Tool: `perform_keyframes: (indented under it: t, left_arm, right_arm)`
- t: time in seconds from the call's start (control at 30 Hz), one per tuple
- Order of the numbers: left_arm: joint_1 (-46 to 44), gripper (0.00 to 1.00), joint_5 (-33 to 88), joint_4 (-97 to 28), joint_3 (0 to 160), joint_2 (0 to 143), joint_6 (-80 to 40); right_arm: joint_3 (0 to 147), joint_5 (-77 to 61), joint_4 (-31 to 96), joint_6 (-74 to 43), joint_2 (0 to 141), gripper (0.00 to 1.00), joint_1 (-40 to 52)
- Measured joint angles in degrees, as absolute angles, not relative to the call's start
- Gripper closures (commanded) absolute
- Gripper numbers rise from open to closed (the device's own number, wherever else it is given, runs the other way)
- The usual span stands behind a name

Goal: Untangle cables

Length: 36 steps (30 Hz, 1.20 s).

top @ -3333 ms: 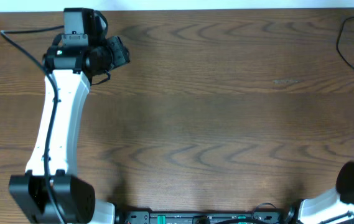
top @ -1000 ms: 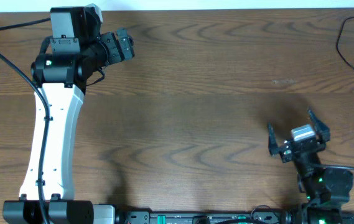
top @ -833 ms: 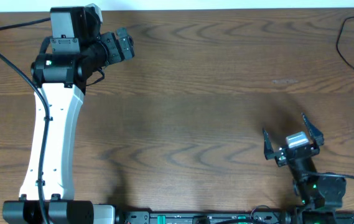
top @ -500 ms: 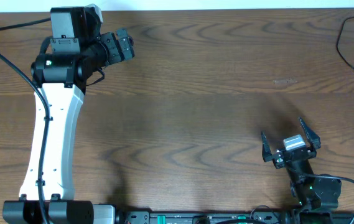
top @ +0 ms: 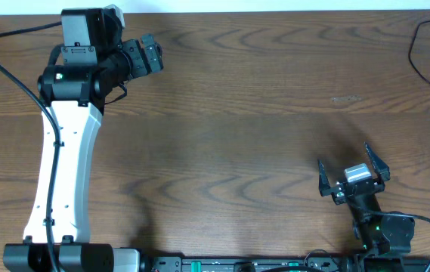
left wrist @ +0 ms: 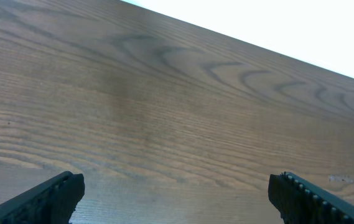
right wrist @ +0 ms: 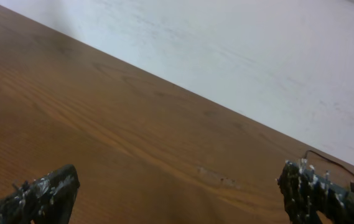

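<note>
Wood table (top: 260,113): black cable (top: 412,53) at far right corner, well apart from both tools. Left gripper (left wrist: 177,186) jaws wide apart; right gripper (top: 345,160) likewise.

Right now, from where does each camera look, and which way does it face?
Overhead: fixed above, looking straight down on the table; both arms show, left gripper far left, right gripper near right.
Left wrist: high over the table, facing the far edge; its open fingertips show.
Right wrist: low, facing the far edge; its open fingertips show.
Shared: overhead and right wrist both catch the thin black cord at the far right.
</note>
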<state>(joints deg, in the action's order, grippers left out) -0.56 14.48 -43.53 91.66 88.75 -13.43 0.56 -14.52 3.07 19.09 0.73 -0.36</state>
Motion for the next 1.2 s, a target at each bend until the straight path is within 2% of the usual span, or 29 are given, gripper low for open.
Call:
perform_keyframes:
  t: [0.77,0.93,1.2]
  left_arm:
    - [-0.56,0.0,10.26,-46.89,90.59,87.85,-13.21]
    - [-0.56,0.0,9.52,-37.26,80.53,79.57,-12.14]
    - [-0.56,0.0,9.08,-17.12,54.28,56.55,-5.87]
  right_arm:
    - [0.56,-14.52,3.07,19.09,0.73,0.01,-0.36]
    - [0.56,-14.5,3.07,19.09,0.71,0.01,-0.36]
    - [0.56,-14.33,3.11,19.09,0.62,0.01,-0.36]
